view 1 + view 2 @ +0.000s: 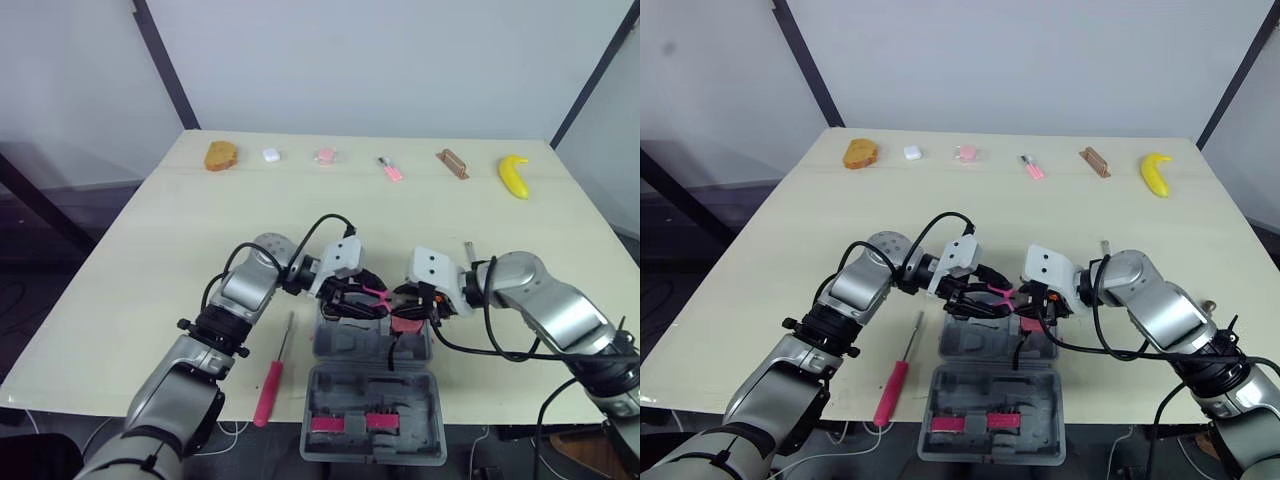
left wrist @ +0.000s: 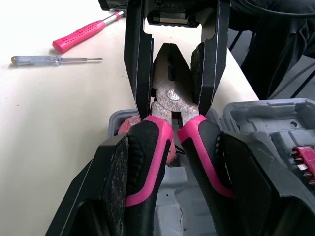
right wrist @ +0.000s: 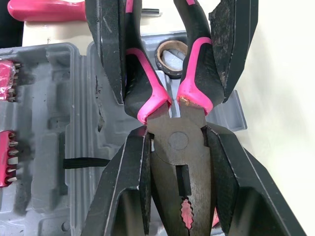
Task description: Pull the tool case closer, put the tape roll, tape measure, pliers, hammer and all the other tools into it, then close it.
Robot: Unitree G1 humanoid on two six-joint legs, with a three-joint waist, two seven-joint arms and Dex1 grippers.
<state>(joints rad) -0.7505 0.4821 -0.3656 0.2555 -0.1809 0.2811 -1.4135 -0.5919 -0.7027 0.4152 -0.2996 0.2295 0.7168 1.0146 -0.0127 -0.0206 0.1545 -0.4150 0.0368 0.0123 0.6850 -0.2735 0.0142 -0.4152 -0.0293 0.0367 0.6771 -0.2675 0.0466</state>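
Note:
Pink-handled pliers (image 1: 378, 296) hang just above the far end of the open grey tool case (image 1: 345, 345), held from both sides. My left gripper (image 1: 356, 293) is shut on the pink and black handles (image 2: 150, 157). My right gripper (image 1: 407, 299) is shut on the metal head (image 3: 177, 147). A tape roll (image 3: 172, 56) lies in the case tray below the pliers. Beside the case on its left, a pink-handled screwdriver (image 1: 272, 385) rests on the table.
The case lid (image 1: 372, 448) lies flat at the table's near edge with pink bit holders (image 1: 350, 423). A pink-handled hammer (image 2: 81, 33) and a clear-handled screwdriver (image 2: 49, 60) lie past my right arm. Bread (image 1: 221, 156), small items and a banana (image 1: 514, 175) line the far edge.

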